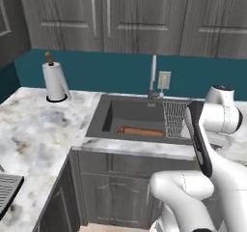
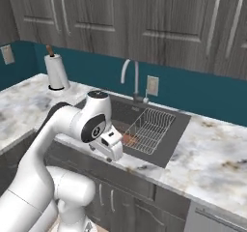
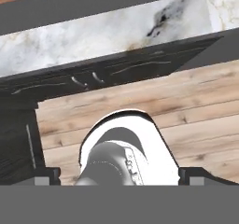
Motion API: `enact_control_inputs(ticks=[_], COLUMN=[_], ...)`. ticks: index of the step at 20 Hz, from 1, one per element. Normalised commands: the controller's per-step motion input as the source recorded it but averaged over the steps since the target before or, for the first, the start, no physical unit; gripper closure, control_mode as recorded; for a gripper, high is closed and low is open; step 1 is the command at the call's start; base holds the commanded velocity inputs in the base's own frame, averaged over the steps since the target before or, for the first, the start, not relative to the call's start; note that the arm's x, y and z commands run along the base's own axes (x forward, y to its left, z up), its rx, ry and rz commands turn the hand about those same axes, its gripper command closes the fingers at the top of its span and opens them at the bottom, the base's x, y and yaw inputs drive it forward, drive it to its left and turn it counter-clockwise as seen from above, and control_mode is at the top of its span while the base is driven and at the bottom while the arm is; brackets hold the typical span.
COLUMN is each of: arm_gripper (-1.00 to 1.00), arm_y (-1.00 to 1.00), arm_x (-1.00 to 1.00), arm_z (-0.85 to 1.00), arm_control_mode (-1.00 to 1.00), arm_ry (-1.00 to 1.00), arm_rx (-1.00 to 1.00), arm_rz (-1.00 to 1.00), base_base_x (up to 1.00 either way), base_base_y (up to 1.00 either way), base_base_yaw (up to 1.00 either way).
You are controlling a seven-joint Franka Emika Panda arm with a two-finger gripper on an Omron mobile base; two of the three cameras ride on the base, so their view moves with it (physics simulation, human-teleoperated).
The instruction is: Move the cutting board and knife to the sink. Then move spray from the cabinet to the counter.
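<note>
One gripper [image 2: 113, 154], jaws spread wide and holding nothing, hangs just in front of the counter [image 2: 212, 163] edge, pointing down toward the wood floor [image 3: 196, 111]. Beyond it, the cutting board [image 1: 140, 131] already lies on the floor of the sink [image 1: 106, 115], beside the wire rack [image 2: 148, 128]. The knife cannot be made out in the basin. Judging from this, the sink step looks done or nearly so, and the spray step is next: the arm must lift and reach toward the cabinet. Farther back stand the faucet [image 2: 129, 76] and a paper towel roll [image 1: 55, 81].
</note>
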Motion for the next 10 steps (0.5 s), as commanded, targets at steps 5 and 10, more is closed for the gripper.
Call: enact_control_inputs(ticks=[5, 10], arm_gripper=[-1.0, -1.0], arm_y=[0.0, 0.0], arm_x=[0.0, 0.0], arm_z=[0.0, 0.0], arm_control_mode=[1.0, 1.0], arm_ry=[0.0, 0.0], arm_rx=[0.0, 0.0], arm_rz=[0.0, 0.0], base_base_x=[-0.56, -0.46], base_base_y=[-0.03, -0.04], base_base_yaw=[0.66, 0.75])
